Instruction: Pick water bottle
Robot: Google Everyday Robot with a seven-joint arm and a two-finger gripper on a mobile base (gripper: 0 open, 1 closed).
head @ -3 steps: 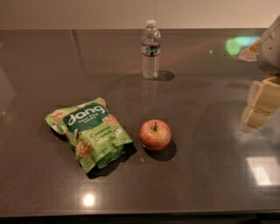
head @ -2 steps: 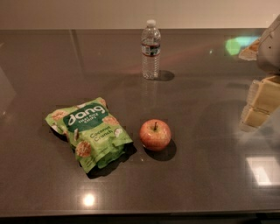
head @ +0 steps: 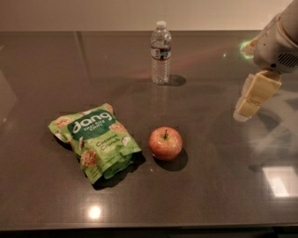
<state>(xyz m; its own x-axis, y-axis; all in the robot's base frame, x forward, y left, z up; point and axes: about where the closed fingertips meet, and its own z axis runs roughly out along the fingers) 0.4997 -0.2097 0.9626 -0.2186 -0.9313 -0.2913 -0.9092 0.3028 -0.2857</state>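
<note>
A dark, glossy tabletop with glare spots runs back to a pale wall. One water bottle stands upright near the far edge, its long axis vertical and its white cap up. One green snack bag lies front left, with one apple just beside it. The single gripper hangs at the right, well apart from the bottle. It stands fully open.

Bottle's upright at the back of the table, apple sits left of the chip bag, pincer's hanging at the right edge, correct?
Not quite: the camera view shows the apple right of the chip bag, not left. The water bottle does stand upright at the back, and the pincer hangs at the right edge.
</note>
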